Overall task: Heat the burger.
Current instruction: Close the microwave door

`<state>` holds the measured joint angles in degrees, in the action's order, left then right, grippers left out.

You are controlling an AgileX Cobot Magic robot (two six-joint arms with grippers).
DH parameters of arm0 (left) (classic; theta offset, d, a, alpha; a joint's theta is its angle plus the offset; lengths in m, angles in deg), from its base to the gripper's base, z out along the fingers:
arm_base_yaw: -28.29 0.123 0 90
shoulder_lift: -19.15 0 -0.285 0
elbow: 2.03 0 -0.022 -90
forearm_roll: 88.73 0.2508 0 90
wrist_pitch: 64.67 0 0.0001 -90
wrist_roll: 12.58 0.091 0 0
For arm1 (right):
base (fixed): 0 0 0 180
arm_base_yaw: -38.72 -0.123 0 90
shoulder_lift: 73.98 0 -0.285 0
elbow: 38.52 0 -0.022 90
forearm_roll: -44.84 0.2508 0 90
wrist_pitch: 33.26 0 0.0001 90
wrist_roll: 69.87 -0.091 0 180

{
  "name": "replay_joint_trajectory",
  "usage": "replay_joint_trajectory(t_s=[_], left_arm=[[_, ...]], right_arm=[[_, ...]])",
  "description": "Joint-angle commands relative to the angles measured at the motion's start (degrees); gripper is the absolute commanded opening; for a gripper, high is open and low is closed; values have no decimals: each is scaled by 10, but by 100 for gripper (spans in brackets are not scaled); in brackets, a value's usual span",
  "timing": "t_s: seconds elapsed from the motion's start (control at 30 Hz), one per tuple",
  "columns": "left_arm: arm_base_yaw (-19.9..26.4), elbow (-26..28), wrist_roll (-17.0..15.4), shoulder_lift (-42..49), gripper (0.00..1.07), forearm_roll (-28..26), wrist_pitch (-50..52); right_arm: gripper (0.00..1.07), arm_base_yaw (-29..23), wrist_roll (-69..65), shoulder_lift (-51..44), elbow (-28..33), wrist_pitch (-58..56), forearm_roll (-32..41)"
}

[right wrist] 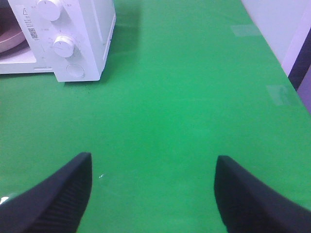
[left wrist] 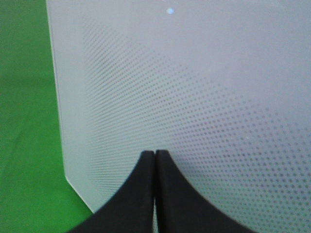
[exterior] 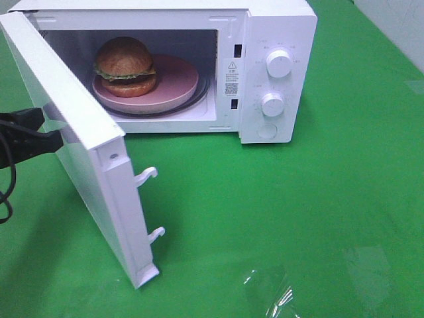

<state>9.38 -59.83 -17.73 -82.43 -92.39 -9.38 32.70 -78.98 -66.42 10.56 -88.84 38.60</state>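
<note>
Jaws shut and empty, the left gripper (left wrist: 154,158) was at the door (left wrist: 194,97); the right gripper (right wrist: 153,160) was open, empty. The burger (exterior: 126,66) was in, so the door probably needed pushing shut.

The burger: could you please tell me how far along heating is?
Done: the burger sits on the pink plate inside the microwave. In hand: the shut left gripper is at the open door's outer face, likely to close it. Left: shutting the door and setting the knobs.
</note>
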Motion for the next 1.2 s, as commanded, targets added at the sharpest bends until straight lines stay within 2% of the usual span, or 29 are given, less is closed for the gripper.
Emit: replay_joint_trajectory(t_s=[0.03, 0.47, 0.53, 0.57, 0.6, 0.63, 0.7, 0.73, 0.77, 0.9, 0.93, 1.2], left_arm=[[-41, 29, -3, -21, 0, -30, 13], [-117, 124, 13, -84, 0, -78, -5], [-139, 156, 29, -97, 0, -99, -28], [-139, 156, 29, -97, 0, -99, -28], [-151, 180, 48, -106, 0, -115, -44], [-151, 180, 48, -106, 0, -115, -44], [-163, 214, 64, -119, 0, -131, -56], [-163, 214, 64, -119, 0, -131, -56], [-169, 239, 65, -130, 0, -139, -68], [-176, 276, 65, -144, 0, -141, -90], [-179, 302, 68, -155, 0, -145, -102], [-194, 388, 76, -196, 0, -150, -141]], right_arm=[[69, 5, 7, -15, 0, 5, 0], [69, 5, 7, -15, 0, 5, 0], [69, 5, 7, -15, 0, 5, 0], [69, 5, 7, -15, 0, 5, 0], [69, 5, 7, -15, 0, 5, 0], [69, 5, 7, -15, 0, 5, 0], [69, 5, 7, -15, 0, 5, 0], [69, 5, 7, -15, 0, 5, 0], [69, 5, 7, -15, 0, 5, 0], [69, 5, 7, -15, 0, 5, 0], [69, 5, 7, -15, 0, 5, 0], [69, 5, 7, -15, 0, 5, 0]])
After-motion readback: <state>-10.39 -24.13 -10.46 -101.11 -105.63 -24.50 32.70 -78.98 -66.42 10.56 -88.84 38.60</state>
